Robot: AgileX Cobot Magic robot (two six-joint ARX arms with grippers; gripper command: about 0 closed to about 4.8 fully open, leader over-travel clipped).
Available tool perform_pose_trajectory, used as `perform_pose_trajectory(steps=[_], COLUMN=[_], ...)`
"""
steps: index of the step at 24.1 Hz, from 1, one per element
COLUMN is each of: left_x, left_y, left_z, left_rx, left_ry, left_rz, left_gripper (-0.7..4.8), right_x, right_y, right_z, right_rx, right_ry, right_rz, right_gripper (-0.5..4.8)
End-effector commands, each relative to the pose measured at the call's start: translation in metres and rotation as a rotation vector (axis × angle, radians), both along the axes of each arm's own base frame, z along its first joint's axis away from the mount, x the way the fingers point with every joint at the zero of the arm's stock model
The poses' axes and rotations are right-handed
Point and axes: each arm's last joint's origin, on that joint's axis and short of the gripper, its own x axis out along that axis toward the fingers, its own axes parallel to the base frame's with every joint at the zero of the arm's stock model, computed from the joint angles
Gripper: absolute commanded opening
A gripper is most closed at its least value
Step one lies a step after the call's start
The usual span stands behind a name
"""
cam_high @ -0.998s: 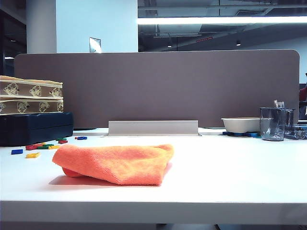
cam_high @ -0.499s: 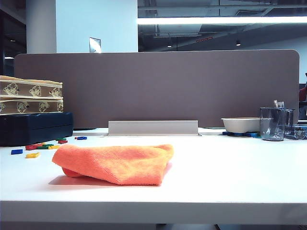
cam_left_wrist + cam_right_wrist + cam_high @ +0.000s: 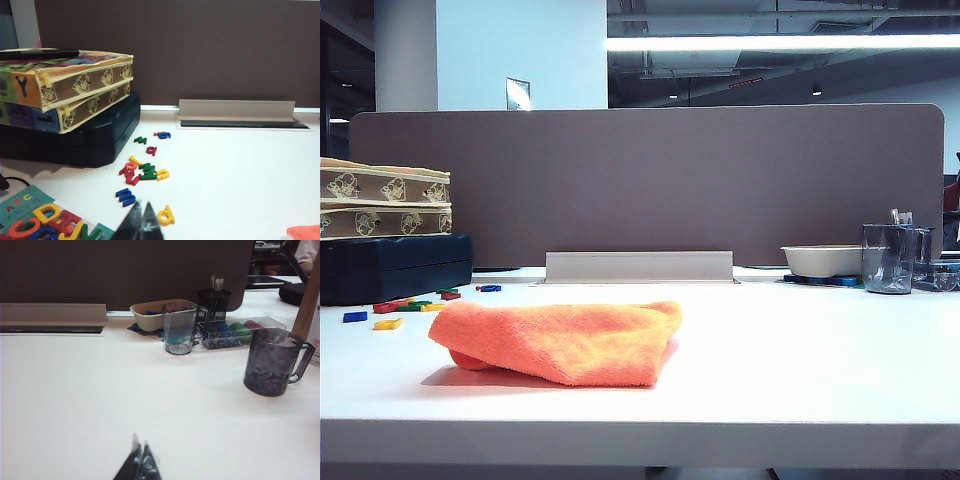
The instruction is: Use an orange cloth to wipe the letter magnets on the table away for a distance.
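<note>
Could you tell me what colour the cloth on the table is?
Bright orange; the cloth shows best in the exterior view.

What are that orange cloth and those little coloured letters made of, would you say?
The orange cloth looks like soft microfibre: its surface is fuzzy and matte and it slumps in folds. The letter magnets seem to be hard moulded plastic, with smooth, solid colours and crisp edges. Their magnetic backing is not visible.

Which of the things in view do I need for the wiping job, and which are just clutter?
Needed:
orange cloth
letter magnets
table
left hand, shut
right hand, shut

Clutter:
dark case
patterned boxes
clear glass
grey mug
bowl
</note>
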Motion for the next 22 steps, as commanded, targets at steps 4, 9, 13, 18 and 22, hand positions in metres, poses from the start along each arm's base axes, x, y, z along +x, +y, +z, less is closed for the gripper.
perform_pose_trajectory(steps=[4,9,13,18,22], left_x=[-0.0004,-0.0004,-0.0004,-0.0003,-0.0001], left_y=[0.0,0.0,0.0,0.0,0.0], left_z=[0.0025,0.0025,0.0025,0.0023,0.0009], left_rx=[0.002,0.002,0.002,0.002,0.002], left_ry=[-0.014,-0.014,-0.014,-0.013,0.0], left_rz=[-0.005,-0.005,-0.005,-0.005,-0.005], left_gripper=[-0.05,-0.05,-0.05,-0.05,-0.05], right_x=[-0.0005,-0.0005,-0.0005,-0.0006,-0.0006], right_y=[0.0,0.0,0.0,0.0,0.0], right_z=[0.0024,0.0024,0.0024,0.0026,0.0027], right_rx=[-0.002,-0.002,-0.002,-0.002,-0.002], right_ry=[-0.017,-0.017,-0.016,-0.019,-0.02], right_rz=[0.0,0.0,0.0,0.0,0.0], right_gripper=[-0.01,-0.01,-0.01,-0.01,-0.01])
